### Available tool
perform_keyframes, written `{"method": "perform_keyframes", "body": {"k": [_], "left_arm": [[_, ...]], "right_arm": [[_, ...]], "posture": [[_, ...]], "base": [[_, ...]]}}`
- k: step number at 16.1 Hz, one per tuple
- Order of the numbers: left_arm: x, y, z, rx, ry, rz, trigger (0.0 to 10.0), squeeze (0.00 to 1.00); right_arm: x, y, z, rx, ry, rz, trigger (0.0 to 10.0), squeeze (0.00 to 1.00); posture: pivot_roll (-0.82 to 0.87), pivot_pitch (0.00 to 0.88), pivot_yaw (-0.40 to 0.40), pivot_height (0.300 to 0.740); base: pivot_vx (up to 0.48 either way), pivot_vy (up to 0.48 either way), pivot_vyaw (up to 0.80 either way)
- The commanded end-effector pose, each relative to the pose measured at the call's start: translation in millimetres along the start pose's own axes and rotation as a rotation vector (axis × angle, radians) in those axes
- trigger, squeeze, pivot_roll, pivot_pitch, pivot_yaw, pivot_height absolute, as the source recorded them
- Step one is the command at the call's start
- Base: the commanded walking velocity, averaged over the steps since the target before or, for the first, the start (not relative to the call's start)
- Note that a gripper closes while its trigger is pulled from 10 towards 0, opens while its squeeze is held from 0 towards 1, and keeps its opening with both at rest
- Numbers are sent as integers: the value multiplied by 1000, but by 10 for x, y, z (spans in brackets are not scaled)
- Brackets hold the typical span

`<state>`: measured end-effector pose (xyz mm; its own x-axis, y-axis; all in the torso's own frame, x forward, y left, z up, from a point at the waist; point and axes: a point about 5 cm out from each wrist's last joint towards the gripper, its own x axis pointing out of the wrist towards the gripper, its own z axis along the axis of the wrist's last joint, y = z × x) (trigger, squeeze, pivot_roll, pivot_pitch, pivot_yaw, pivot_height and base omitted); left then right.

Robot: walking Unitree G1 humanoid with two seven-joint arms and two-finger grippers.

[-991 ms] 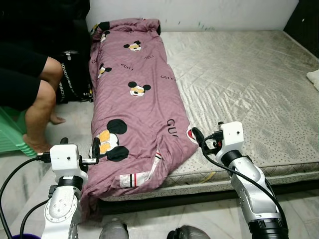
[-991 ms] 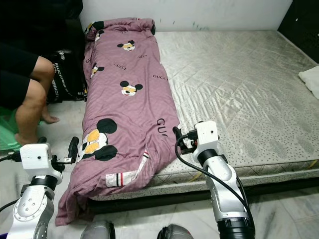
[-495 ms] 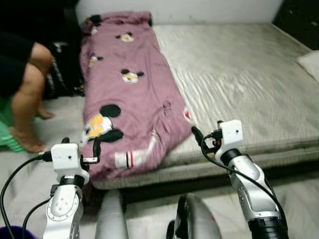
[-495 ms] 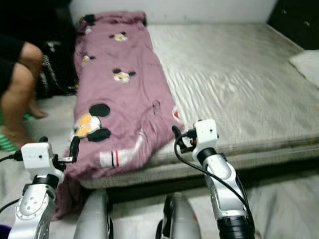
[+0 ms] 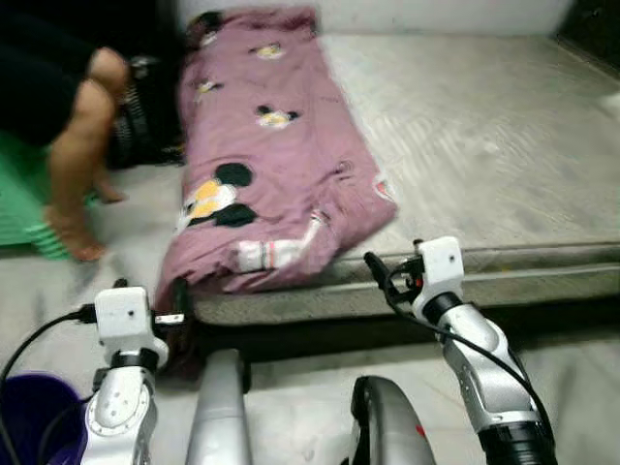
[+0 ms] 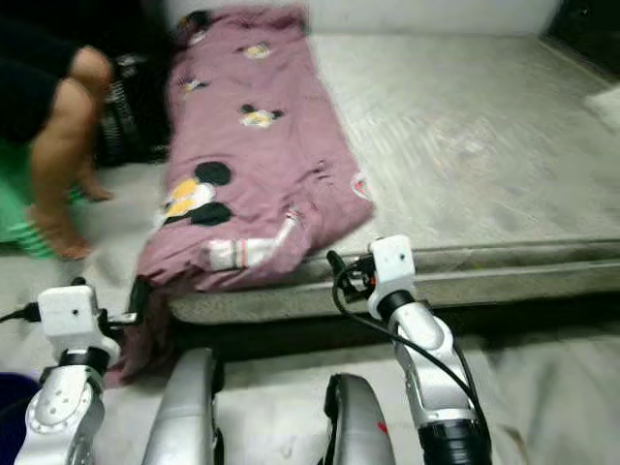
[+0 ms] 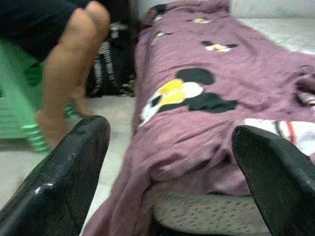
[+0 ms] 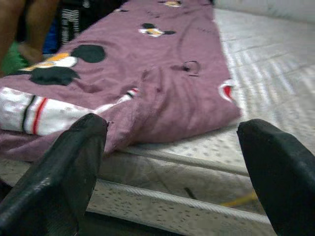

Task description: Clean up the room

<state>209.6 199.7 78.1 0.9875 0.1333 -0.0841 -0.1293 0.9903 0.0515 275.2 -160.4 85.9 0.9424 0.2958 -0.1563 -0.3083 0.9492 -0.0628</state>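
A mauve blanket (image 5: 271, 165) printed with cartoon mice lies along the left side of a bare grey mattress (image 5: 484, 145). Its near end hangs over the mattress's front left corner (image 6: 155, 320) toward the floor. My left gripper (image 7: 170, 129) is low in front of that hanging corner, open, with nothing between its fingers (image 5: 180, 293). My right gripper (image 8: 172, 123) is open and empty too. It is held just short of the mattress's front edge, facing the blanket's near right corner (image 8: 197, 113). Neither gripper touches the blanket.
A person sits at the left on a green stool (image 5: 24, 208), bare feet (image 5: 73, 237) on the floor. A black bag (image 5: 145, 116) stands between the person and the bed. A purple bucket (image 5: 34, 412) is at my lower left. My knees (image 5: 218, 407) show below.
The camera has dipped and shifted, so the bed sits higher in the picture and my knees and the purple bucket show more fully. Both grippers stay open; the blanket lies as before.
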Motion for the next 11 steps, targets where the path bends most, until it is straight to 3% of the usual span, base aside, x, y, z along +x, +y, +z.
{"method": "perform_keyframes", "body": {"k": [1,2,11], "left_arm": [[11,-31,49,-1,-23,-17,10000,0],[15,-38,47,-3,-23,-20,10000,0],[16,-60,42,-13,-22,-32,10000,0]], "right_arm": [[20,13,45,-18,-13,12,10000,0],[24,3,38,-15,-10,10,10000,0],[27,-4,30,-10,-4,17,10000,0]], "posture": [[-12,32,-40,583],[-12,27,-42,583],[-15,35,-45,583]], "base": [[0,0,800],[0,0,656],[298,0,0]]}}
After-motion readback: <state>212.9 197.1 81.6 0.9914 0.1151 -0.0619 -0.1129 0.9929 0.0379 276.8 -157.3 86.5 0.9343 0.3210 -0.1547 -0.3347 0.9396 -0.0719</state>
